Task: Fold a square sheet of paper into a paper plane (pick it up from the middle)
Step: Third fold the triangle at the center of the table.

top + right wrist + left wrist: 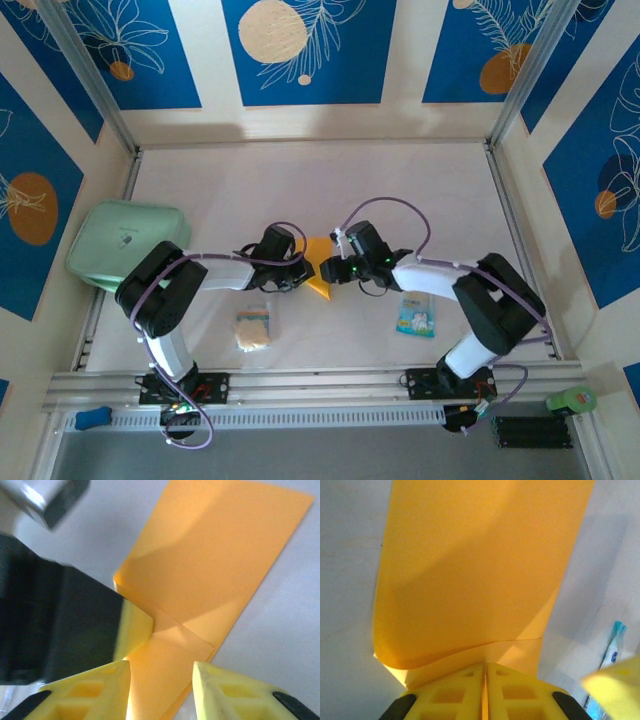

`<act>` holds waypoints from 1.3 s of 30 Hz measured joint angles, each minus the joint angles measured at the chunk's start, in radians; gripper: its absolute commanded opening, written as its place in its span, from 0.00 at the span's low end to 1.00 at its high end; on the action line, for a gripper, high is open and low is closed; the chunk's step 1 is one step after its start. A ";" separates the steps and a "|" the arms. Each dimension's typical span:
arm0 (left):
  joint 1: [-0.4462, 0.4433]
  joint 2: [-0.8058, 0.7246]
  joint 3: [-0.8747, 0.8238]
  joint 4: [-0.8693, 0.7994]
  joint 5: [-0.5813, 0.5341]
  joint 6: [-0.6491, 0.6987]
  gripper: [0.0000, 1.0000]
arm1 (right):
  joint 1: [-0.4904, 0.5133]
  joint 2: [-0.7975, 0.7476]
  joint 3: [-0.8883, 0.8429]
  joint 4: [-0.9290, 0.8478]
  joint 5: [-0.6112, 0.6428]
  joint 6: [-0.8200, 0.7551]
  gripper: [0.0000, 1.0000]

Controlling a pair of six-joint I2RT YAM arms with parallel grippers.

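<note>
Two claws at square sheet of paper [320, 278]: left claw [485, 669], nine o'clock, pinching it; right claw [161, 670], three o'clock, parted, risking sprung fold.

This looks like a robotics lab test cell rather than a home or office. A plain white desk [320, 180] is boxed in on three sides by walls [310, 50] of blue panels printed with leaves and orange discs, which reads as a staged backdrop. Bare aluminium posts [85, 75] rise at the desk's far corners. Along the desk's near edge runs a metal rail [320, 385] with two robot arms, left [165, 290] and right [490, 300], bolted to it and trailing loose purple cables [385, 205]. Just in front of the rail lie a slotted cable duct [320, 415] and a blue-handled tool [92, 417].
</note>
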 measured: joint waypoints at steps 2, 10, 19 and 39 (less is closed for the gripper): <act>0.000 0.000 0.000 0.000 0.000 0.001 0.12 | -0.011 -0.049 0.000 -0.021 -0.015 0.026 0.37; 0.000 0.000 0.000 0.000 0.000 0.004 0.12 | -0.013 -0.089 0.000 -0.118 -0.137 0.099 0.12; 0.000 0.000 0.000 0.000 0.000 0.004 0.11 | 0.013 0.034 0.014 -0.124 -0.246 0.151 0.04; 0.000 0.000 0.000 0.002 0.000 0.004 0.12 | 0.023 0.164 0.094 -0.146 -0.267 0.169 0.03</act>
